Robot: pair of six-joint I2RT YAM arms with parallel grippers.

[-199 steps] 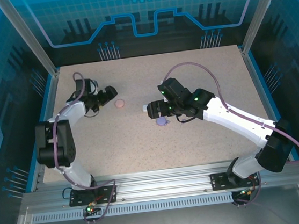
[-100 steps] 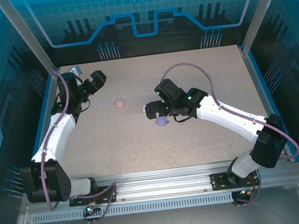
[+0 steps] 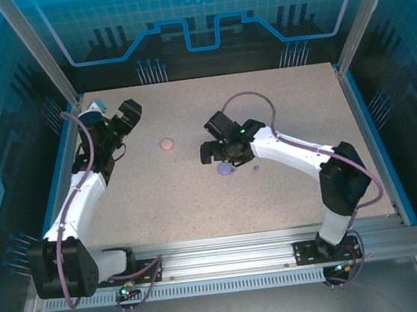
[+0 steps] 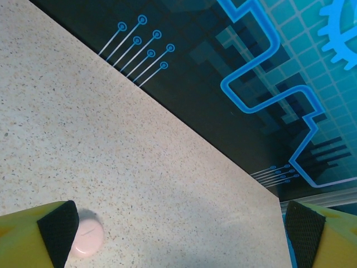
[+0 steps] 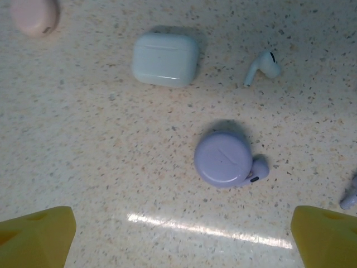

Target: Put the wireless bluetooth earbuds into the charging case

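Jaws gape empty on the right gripper [image 5: 178, 240], hovering above the round purple plastic case [image 5: 224, 159], centre frame, a tiny purple stemmed earbud [image 5: 259, 169] touching its right side, probably lining up a grab; left gripper [image 4: 178, 237], also spread empty, sits near the round pink case [image 4: 88, 239].

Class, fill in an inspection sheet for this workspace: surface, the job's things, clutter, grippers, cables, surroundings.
Surface: speckled beige table, no spills seen.
Job's things: white case shut, with a white earbud loose beside it; purple case shut, with a purple earbud against its edge; second purple earbud further off; pink case shut, apart from the rest.
Clutter: nothing seen.
Grippers: left gripper open, holding nothing; right gripper open above the cases, holding nothing.
Cables: purple cables looped along each arm.
Surroundings: blue circuit-print panels; metal rail at the near edge.
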